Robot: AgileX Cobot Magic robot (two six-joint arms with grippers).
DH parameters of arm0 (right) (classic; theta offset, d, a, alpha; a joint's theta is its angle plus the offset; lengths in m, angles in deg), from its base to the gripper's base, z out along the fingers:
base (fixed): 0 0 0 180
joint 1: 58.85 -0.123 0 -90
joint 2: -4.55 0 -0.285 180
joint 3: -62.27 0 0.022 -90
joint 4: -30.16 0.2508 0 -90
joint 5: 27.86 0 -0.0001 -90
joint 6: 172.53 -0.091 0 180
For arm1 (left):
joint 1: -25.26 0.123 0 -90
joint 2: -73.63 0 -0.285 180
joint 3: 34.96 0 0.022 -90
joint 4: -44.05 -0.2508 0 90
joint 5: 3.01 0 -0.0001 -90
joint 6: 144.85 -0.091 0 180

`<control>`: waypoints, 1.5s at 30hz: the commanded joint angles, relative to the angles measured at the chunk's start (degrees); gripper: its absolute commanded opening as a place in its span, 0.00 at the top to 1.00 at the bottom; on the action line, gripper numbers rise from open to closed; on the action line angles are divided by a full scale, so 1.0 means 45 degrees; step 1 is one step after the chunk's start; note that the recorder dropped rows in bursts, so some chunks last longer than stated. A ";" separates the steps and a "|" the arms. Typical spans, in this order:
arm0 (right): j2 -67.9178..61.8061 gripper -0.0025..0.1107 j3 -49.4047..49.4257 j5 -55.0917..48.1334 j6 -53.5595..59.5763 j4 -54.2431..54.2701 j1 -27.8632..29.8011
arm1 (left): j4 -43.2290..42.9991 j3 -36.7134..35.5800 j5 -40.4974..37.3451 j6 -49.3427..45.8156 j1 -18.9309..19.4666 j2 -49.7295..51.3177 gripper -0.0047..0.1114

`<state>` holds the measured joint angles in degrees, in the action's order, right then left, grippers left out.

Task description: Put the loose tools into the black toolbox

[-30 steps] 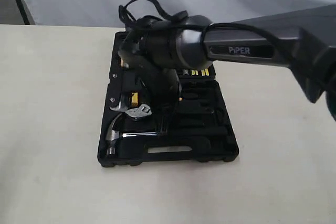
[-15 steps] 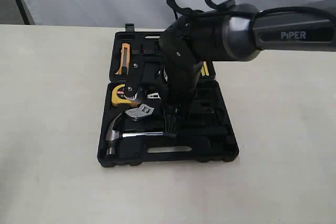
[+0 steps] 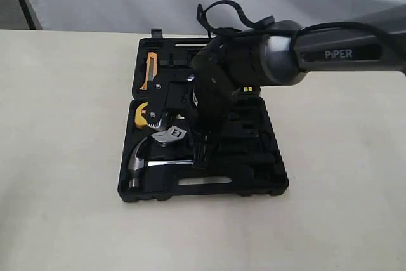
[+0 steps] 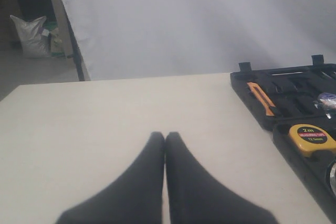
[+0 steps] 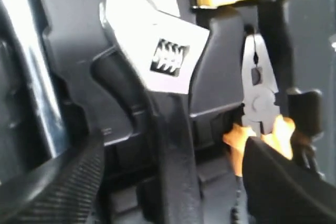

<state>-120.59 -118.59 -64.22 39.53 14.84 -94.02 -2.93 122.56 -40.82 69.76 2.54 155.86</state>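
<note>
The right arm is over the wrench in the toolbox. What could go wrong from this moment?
1. The right jaws stand open on both sides of the wrench handle; one finger is very near the orange-handled pliers and might knock them out of place.
2. The wrench head seems to lie tilted in the toolbox; if not seated, it may stop the lid closing.

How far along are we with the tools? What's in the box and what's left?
Done: the claw hammer lies in the black toolbox. In hand: the adjustable wrench lies in the box too, with the right gripper open astride its handle. Left to check: the tape roll; only its white-purple label shows, inside the box. The left gripper is shut over bare table.
</note>
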 commanded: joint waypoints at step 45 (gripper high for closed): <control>0.0577 0.98 0.0038 -0.4357 0.8684 1.1679 0.3917 | 0.0173 -0.0119 0.0216 0.0131 0.0042 -0.0101 0.95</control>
<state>-117.11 -118.36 -80.66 73.87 57.30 -79.73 -2.93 122.56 -40.82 69.76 2.54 155.86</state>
